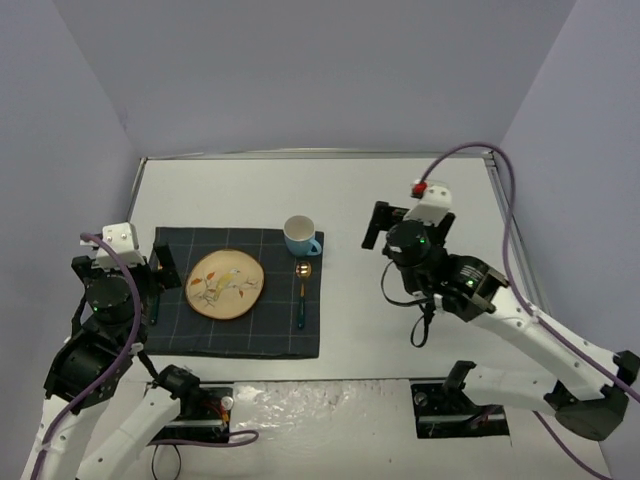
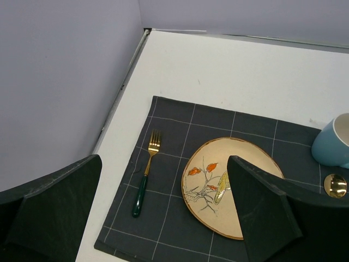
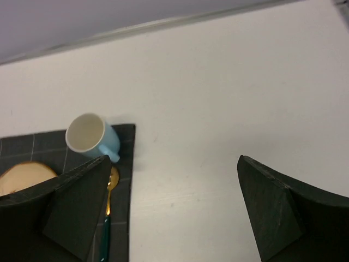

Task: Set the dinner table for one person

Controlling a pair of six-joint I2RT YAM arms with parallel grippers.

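On the white dinner table (image 1: 420, 195) lies a dark checked placemat (image 1: 240, 335). A cream plate (image 1: 227, 284) with a painted branch sits on it. To the plate's right lies a gold spoon (image 1: 301, 295) with a green handle, and above it stands a light blue cup (image 1: 299, 235). In the left wrist view a gold fork (image 2: 144, 172) lies left of the plate (image 2: 212, 174). My left gripper (image 2: 163, 158) hangs open above the mat's left part. Over bare table right of the mat, my right gripper (image 3: 173, 158) is open and empty, with the cup (image 3: 90, 135) to its left.
Grey walls close in the table on the left, back and right, with metal strips (image 1: 515, 240) along its edges. Both arm bases sit at the near edge. A purple cable (image 1: 480, 155) arcs over the right arm.
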